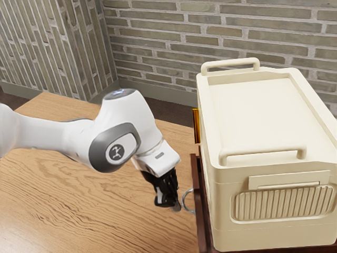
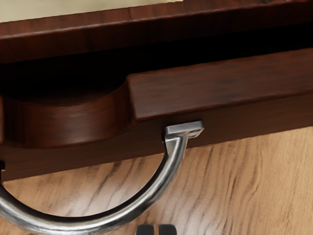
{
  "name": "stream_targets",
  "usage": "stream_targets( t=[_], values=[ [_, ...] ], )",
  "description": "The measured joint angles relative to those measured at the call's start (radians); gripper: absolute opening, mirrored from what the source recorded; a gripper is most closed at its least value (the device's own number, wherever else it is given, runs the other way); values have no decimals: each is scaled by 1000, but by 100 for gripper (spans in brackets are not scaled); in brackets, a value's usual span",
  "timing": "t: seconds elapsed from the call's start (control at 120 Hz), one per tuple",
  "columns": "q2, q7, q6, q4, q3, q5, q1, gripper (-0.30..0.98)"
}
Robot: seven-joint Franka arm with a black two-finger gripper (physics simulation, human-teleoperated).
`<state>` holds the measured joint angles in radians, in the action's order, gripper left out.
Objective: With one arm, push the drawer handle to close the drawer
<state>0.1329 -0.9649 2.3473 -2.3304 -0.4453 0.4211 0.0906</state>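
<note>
My black gripper [image 1: 171, 203] points down beside the silver ring-like handle [image 1: 186, 201], on the exterior view's left of the dark wooden drawer front [image 1: 200, 211]. In the wrist view, the two dark tips of my gripper [image 2: 156, 229] stand close together, shut with nothing between them. They are just outside the curve of the metal handle [image 2: 168, 171]. The reddish-brown drawer front [image 2: 220, 90] has a scooped notch near the handle. A dark gap separates it from the cabinet's top edge [image 2: 146, 23], so the drawer stands partly open.
A large cream box [image 1: 253, 116] with handles and a ribbed panel rests on top of the cabinet. An amber-coloured object [image 1: 197, 125] stands behind the drawer, beside the box. Wooden tabletop [image 1: 79, 200] extends under the arm, and a brick wall rises behind.
</note>
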Motion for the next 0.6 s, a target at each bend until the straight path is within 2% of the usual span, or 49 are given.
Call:
stream_targets(
  t=[0.15, 0.25, 0.342, 0.45, 0.558, 0.6],
  values=[
    [-72, 16, 21, 53, 0, -3, 27, -10],
    [-82, 25, 27, 56, -2, -7, 2, -10],
    [23, 44, 27, -66, 66, -15, 33, -10],
    [230, 62, -20, -142, 116, -42, -24, -10],
    [373, 85, -93, -138, 153, -148, -88, 14],
    [403, 115, -163, -54, 200, -187, -80, 23]
  ],
)
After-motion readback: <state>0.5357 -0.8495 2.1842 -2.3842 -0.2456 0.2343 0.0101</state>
